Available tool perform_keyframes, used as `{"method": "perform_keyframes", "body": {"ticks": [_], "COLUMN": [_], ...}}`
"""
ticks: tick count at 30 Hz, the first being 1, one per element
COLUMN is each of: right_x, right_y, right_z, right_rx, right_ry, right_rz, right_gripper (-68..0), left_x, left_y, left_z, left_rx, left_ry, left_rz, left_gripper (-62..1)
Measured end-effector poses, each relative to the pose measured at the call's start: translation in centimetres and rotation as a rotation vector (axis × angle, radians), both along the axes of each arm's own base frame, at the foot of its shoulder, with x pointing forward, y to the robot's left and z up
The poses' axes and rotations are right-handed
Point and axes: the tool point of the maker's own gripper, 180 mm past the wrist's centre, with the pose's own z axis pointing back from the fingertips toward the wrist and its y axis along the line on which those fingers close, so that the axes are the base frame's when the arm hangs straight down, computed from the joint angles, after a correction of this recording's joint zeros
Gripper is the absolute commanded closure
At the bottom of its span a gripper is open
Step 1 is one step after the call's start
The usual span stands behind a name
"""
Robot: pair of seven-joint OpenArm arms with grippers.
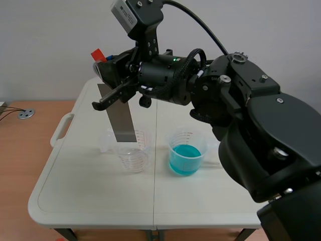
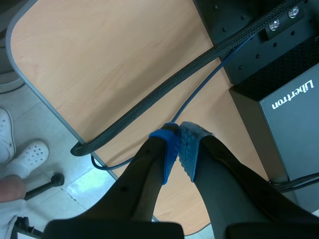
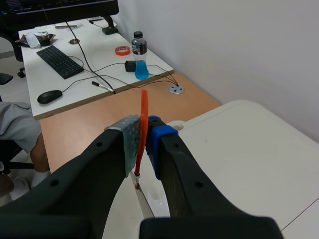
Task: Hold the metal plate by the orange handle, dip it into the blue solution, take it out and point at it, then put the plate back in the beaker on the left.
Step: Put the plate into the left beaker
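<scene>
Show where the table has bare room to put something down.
Free: the table's near strip before the empty beaker and the blue-solution beaker, and its left side. Crowded: between them; the metal plate hangs at the empty beaker's mouth.

The right arm [image 1: 261,130] is built of bulky matte-black housings, rounded at the joints, with small silver screws [image 1: 277,100] set into them. A light grey box-shaped camera [image 1: 125,14] tops its wrist, and a smooth black cable [image 1: 200,25] leads from it. A braided black hose [image 1: 194,56] loops beside a tiny green light [image 1: 174,59]. The right gripper [image 3: 143,134] has thick black fingers [image 3: 99,164] with one grey dotted pad [image 3: 128,142] and one blue pad [image 3: 158,137]. The left gripper [image 2: 178,132] has blue dotted pads [image 2: 172,149].
</scene>
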Motion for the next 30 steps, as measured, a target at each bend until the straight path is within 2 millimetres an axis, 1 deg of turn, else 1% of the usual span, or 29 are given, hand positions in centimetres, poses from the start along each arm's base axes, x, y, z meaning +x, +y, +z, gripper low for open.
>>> {"method": "perform_keyframes", "body": {"ticks": [9, 17, 20, 30], "right_x": [0.1, 0.3, 0.4, 0.4], "right_y": [0.0, -0.2, -0.2, -0.4], "right_z": [-1.3, -3.8, -4.1, -6.0], "right_rx": [-0.008, -0.035, -0.018, 0.014], "right_ry": [0.036, 0.083, 0.092, 0.142], "right_rz": [-0.002, -0.012, -0.014, -0.025], "right_gripper": [-1.3, -1.3, -1.3, -1.3], "left_x": [0.1, 0.1, 0.1, 0.1], "left_y": [0.0, 0.0, 0.0, 0.0], "left_z": [0.0, 0.0, 0.0, 0.0], "left_rx": [0.000, 0.000, 0.000, 0.000], "left_ry": [-0.001, -0.001, -0.001, -0.001], "left_rz": [0.000, 0.000, 0.000, 0.000], "left_gripper": [-1.1, -1.1, -1.1, -1.1]}}
